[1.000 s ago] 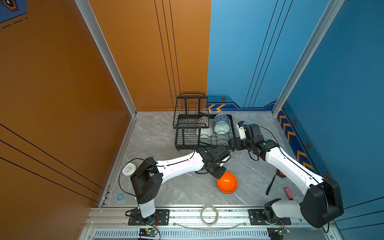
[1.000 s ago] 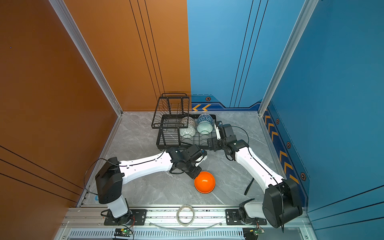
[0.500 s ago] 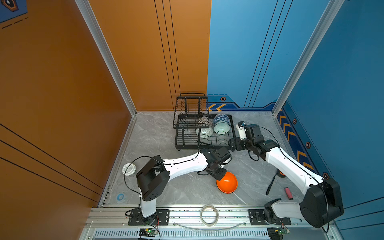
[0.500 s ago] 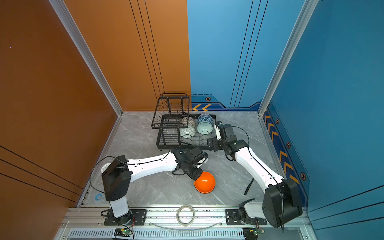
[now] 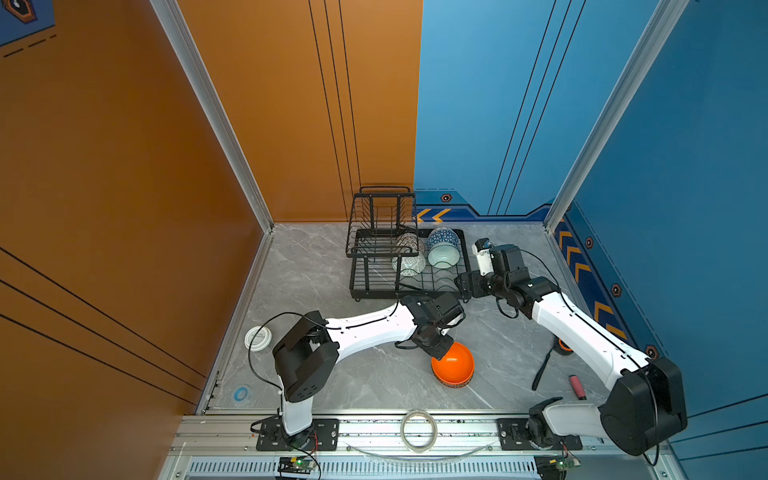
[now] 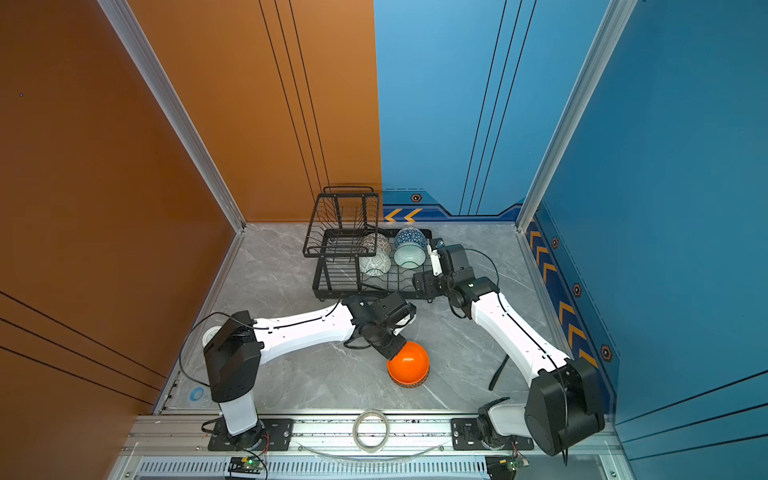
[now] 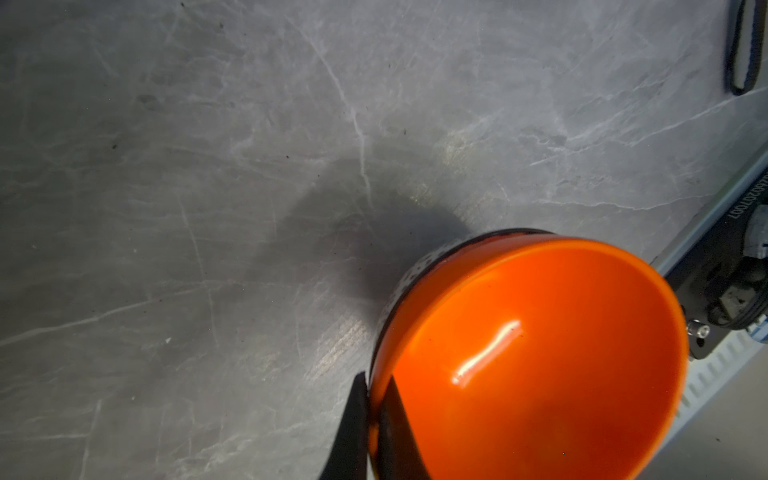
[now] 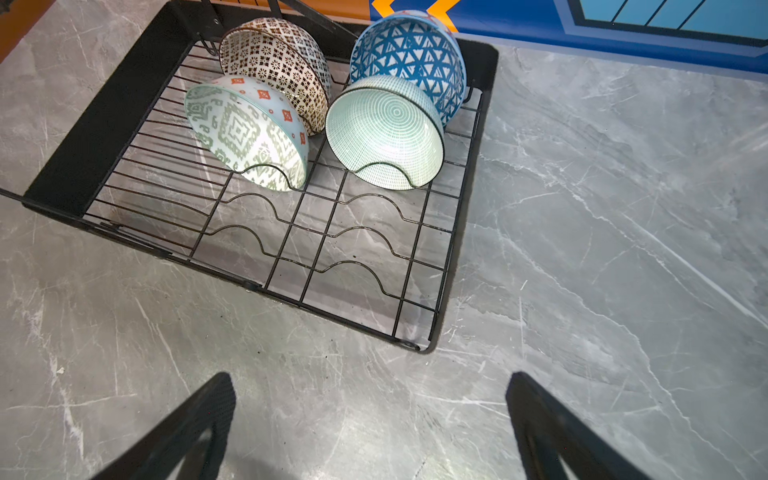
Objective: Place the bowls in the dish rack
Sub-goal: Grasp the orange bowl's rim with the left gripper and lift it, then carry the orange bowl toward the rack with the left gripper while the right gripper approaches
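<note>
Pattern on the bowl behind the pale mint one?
That bowl: blue with white triangles; best in right wrist view.

I saw the grey marble table (image 5: 332, 270) carrying the dish rack (image 8: 104, 116) at its far middle, feet down on the stone; near the front a dotted bowl (image 7: 409, 276) sat on the bare surface with the orange bowl (image 5: 453, 365) in it; a white lidded jar (image 5: 257, 337) stood at the left edge, and a small blue ring (image 5: 241, 393) lay in the front left corner; a black strap (image 5: 540, 370) and a small red stick (image 5: 577, 386) lay well apart from these, on the right.
</note>
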